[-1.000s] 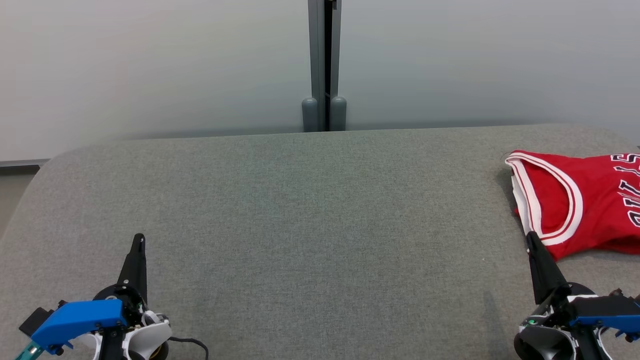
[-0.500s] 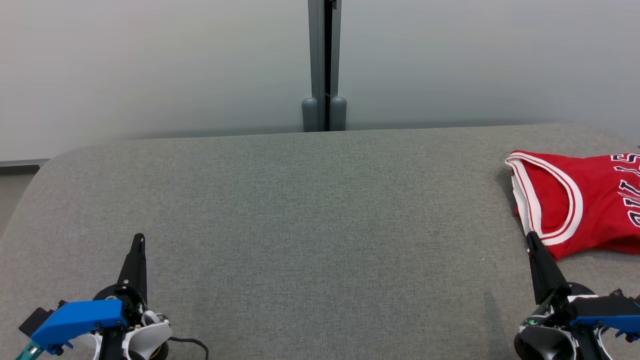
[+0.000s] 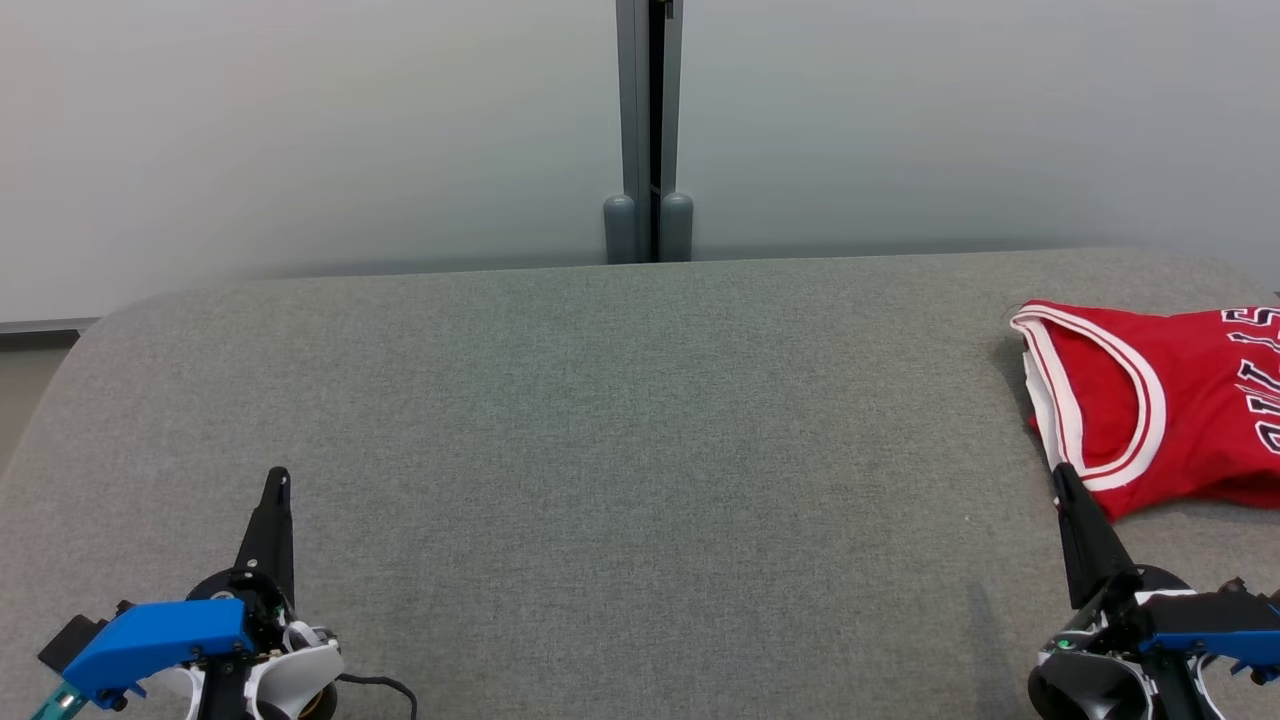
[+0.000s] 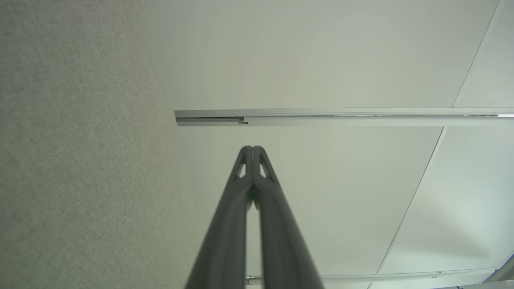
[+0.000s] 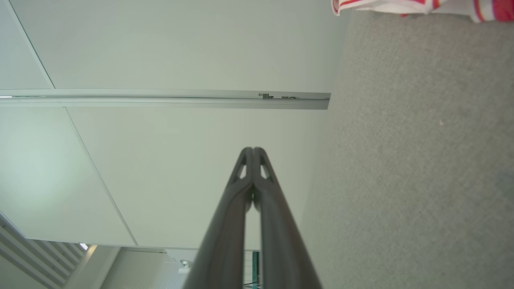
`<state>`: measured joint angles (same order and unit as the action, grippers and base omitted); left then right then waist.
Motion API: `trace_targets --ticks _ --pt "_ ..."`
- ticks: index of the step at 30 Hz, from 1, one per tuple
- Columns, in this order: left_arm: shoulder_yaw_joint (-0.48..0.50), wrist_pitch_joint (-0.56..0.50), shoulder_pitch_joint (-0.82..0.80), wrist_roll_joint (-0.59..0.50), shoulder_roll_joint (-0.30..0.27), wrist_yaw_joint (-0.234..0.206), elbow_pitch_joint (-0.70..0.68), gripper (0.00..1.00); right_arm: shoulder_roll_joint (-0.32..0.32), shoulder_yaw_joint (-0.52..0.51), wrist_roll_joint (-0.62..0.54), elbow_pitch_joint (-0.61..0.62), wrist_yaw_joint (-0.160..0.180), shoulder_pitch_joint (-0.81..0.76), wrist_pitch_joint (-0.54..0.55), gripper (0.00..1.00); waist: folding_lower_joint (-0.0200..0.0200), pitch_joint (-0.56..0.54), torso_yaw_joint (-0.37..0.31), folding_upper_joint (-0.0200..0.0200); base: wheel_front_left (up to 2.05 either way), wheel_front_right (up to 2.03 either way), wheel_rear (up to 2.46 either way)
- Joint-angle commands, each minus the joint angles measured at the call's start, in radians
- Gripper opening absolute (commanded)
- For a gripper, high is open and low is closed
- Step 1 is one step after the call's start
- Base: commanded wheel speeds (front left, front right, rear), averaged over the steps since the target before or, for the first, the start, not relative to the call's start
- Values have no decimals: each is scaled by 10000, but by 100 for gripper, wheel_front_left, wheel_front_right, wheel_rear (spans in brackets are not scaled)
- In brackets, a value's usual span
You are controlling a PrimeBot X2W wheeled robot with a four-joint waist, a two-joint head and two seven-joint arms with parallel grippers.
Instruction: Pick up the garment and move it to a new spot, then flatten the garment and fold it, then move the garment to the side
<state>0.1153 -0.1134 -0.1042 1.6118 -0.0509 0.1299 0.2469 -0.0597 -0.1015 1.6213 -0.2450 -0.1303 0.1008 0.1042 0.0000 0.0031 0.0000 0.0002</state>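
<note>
Red with white trim and dark lettering, the garment point(image 3: 1150, 400) lies at the far right of the grey cloth-covered tabletop point(image 3: 640, 450), running out past the right edge of the head view, so its full shape is hidden. The part that shows lies fairly flat, with the neckline turned to the left. Over the last second nothing has changed: the garment lies where it lay and both arms are as they were. The left hand point(image 3: 276, 482) sits at the near left over bare tabletop, fingers pressed together and empty, and its wrist view shows the tips point(image 4: 252, 149) meeting against the pale wall point(image 4: 321, 60). The right hand point(image 3: 1062, 475) sits at the near right, likewise closed on nothing. Its tip comes just beside the garment's near-left edge in the head view, and in its wrist view the cloth point(image 5: 401, 6) lies off to one side, apart from the fingers point(image 5: 252, 150). This stillness reads as a pause, not work in progress. The garment looks set aside at the right, perhaps already folded, though that cannot be confirmed.
</note>
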Motion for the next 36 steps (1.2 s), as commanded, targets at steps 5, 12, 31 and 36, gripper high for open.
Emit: trace_targets --ticks 5,12,31,36 --pt "31 -43 -94 22 25 46 -39 0 21 -30 1 -20 -7 150 32 0 0 0 0 -2 0 0 0" --pt "33 -42 -94 20 27 46 -40 0 26 -40 -12 -19 -7 152 46 0 0 0 0 -2 0 0 0" --pt "35 -43 -94 16 29 46 -40 0 43 -68 -41 -22 -7 155 72 0 0 0 0 -2 0 0 0" --pt "36 -44 -94 15 28 46 -40 0 47 -75 -48 -22 -7 156 80 0 0 0 0 -2 0 0 0"
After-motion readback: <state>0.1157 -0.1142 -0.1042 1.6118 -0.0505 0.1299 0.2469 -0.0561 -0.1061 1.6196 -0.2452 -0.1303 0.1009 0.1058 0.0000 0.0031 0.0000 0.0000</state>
